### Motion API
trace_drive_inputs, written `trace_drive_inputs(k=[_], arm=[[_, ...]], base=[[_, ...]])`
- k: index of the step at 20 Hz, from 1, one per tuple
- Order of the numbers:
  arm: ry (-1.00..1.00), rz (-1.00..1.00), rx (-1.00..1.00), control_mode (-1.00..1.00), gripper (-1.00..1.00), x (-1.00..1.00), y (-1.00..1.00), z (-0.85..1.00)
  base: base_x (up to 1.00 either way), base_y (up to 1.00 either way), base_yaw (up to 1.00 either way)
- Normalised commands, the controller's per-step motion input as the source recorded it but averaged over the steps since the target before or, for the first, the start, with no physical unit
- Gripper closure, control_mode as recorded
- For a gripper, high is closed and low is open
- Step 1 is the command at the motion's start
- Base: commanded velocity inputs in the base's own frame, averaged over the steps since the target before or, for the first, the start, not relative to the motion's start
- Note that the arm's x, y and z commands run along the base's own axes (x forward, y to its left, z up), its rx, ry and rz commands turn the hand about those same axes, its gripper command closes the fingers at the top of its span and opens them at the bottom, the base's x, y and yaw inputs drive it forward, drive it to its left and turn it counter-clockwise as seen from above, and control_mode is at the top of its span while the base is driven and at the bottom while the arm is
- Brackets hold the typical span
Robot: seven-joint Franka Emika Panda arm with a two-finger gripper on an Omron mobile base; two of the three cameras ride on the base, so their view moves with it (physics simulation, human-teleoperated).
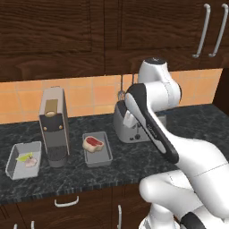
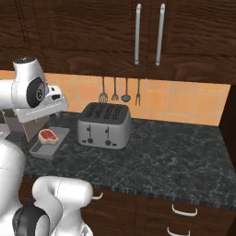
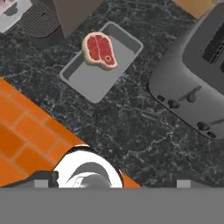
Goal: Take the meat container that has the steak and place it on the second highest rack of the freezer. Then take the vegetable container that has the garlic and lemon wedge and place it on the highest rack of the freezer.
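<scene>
The meat container (image 1: 101, 157) (image 2: 42, 148) (image 3: 93, 78), a shallow grey tray, lies on the dark counter between the coffee machine and the toaster. The red steak (image 1: 92, 143) (image 2: 48, 136) (image 3: 100, 49) rests at its far end. The vegetable container (image 1: 13, 164) sits at the counter's left with the yellow lemon wedge (image 1: 24, 156) and the pale garlic (image 1: 31, 162) inside. My gripper (image 3: 112, 183) hovers above the counter, open and holding nothing, with the meat container lying well ahead of its fingertips. The freezer is out of view.
A coffee machine (image 1: 54, 125) stands between the two trays. A silver toaster (image 1: 132, 129) (image 2: 104, 124) (image 3: 197, 78) stands right of the meat container. Utensils (image 2: 115, 92) hang on the tiled wall. Dark cabinets run above, and the counter's front edge (image 1: 67, 190) is close.
</scene>
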Motion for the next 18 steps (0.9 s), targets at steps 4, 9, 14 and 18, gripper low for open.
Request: trace_drive_inputs(k=[4,9,14,18], arm=[[0.04,0.44,-0.10,-1.00,-1.00,-0.81,0.88,-0.24],[0.01,0.30,0.00,-1.00,-1.00,-0.59,0.39,-0.50],[0.00,0.14,0.00,-1.00,-1.00,0.25,0.00,-0.70],[0.05,0.07,-0.01,-1.00,-1.00,0.74,0.13,-0.70]], base=[[0.00,0.00,0.00],[0.00,0.00,0.00],[0.00,0.00,0.00],[0.00,0.00,0.00]])
